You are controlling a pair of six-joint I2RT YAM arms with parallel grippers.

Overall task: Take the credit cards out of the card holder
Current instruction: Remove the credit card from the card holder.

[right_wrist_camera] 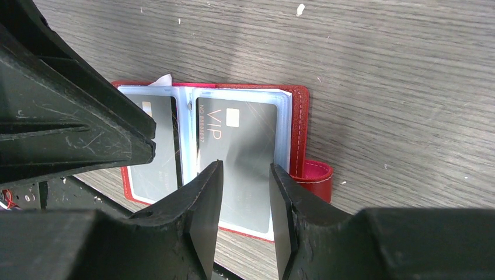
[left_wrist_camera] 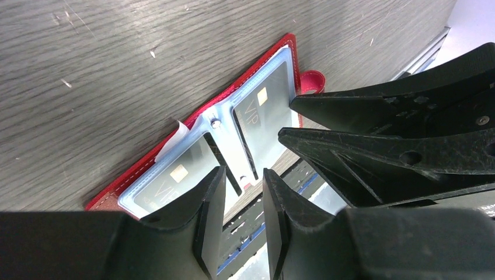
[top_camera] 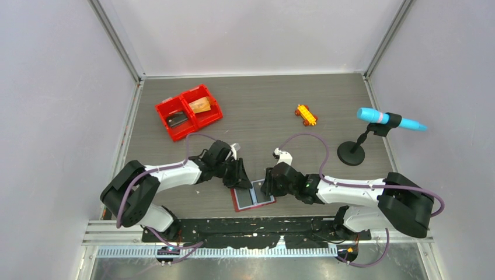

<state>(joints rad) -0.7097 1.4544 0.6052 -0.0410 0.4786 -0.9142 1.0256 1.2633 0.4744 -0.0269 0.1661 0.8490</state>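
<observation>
The dark red card holder (top_camera: pixel 257 198) lies open flat at the table's near edge, pale blue sleeves up (left_wrist_camera: pixel 201 119), snap tab (right_wrist_camera: pixel 315 175) on its right. Grey "VIP" credit cards sit in the sleeves, one on the right page (right_wrist_camera: pixel 239 140) (left_wrist_camera: pixel 265 116) and one on the left page (right_wrist_camera: pixel 154 146) (left_wrist_camera: pixel 181 169). My left gripper (top_camera: pixel 239 175) (left_wrist_camera: pixel 243 175) hovers open over the left page's near edge, nothing between its fingers. My right gripper (top_camera: pixel 269 184) (right_wrist_camera: pixel 245 169) stands open just above the right card. The two grippers' fingers are close together.
A red two-compartment bin (top_camera: pixel 188 112) at the back left holds a tan flat item and a dark one. An orange-yellow toy vehicle (top_camera: pixel 305 115) sits mid-back. A blue microphone on a black stand (top_camera: pixel 379 119) is at the right. The table edge runs just under the card holder.
</observation>
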